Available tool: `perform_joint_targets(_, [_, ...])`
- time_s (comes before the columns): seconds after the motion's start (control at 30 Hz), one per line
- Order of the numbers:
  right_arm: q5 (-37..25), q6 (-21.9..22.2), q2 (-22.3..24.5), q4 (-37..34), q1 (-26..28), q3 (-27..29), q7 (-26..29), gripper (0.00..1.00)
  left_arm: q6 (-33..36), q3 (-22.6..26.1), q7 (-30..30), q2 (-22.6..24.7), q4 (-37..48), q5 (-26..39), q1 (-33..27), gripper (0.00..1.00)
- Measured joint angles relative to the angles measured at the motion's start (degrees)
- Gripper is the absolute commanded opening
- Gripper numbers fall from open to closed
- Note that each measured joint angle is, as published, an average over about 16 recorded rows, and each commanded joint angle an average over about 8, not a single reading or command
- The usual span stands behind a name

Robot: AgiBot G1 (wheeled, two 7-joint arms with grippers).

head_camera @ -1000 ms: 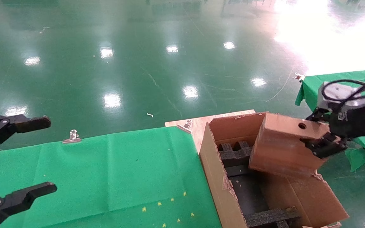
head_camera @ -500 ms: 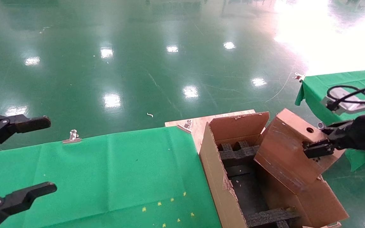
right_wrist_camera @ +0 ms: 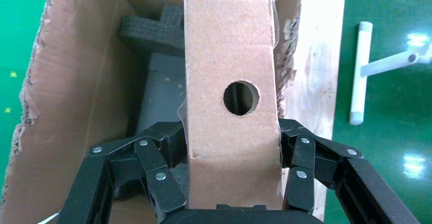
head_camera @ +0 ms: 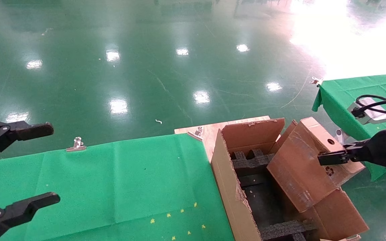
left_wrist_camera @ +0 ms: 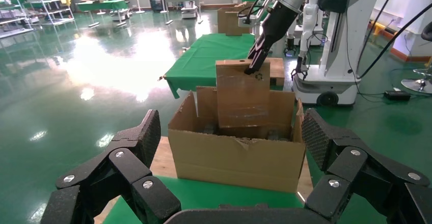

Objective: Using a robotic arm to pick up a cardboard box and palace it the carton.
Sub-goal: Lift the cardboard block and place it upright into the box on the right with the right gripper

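Observation:
The small cardboard box (head_camera: 300, 167) with a round hole (head_camera: 330, 141) is tilted, its lower end inside the open carton (head_camera: 226, 177). My right gripper (head_camera: 330, 158) is shut on the box's upper end at the carton's right side. In the right wrist view the fingers (right_wrist_camera: 163, 178) clamp both sides of the box (right_wrist_camera: 229, 56) below its hole (right_wrist_camera: 241, 98), above the carton's black foam (right_wrist_camera: 153, 28). The left wrist view shows the white arm (left_wrist_camera: 275, 20) holding the box (left_wrist_camera: 242, 94) upright in the carton (left_wrist_camera: 234, 155). My left gripper (head_camera: 54, 162) is open and empty, far left.
A green cloth table (head_camera: 112, 180) with a metal clip (head_camera: 76, 144) lies left of the carton. A wooden board (head_camera: 209, 130) sits under the carton. A second green table (head_camera: 347, 87) is at the right. A white tube (right_wrist_camera: 359, 71) lies on the floor beside it.
My right gripper has swung down and to the right, tilting the box and lowering its bottom end into the carton. The left arm has not moved.

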Motion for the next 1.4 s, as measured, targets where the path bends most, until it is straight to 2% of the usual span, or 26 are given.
perform_joint_targets(0.33, [-0.6, 1.9, -0.6, -0.6, -1.4, -0.9, 3.4, 0.0, 0.0, 0.0, 0.0, 0.0, 0.0, 0.0, 0.0, 1.0])
perform_joint_targets(0.87, [-6.8, 9.4, -3.8, 0.0, -6.9, -4.6, 18.2, 0.0, 0.0, 0.0, 0.0, 0.0, 0.0, 0.0, 0.0, 1.0])
perform_joint_targets(1.4, [-9.7, 15.7, -6.0, 0.0, -12.2, -7.2, 23.7, 0.0, 0.0, 0.0, 0.0, 0.0, 0.0, 0.0, 0.0, 1.0])
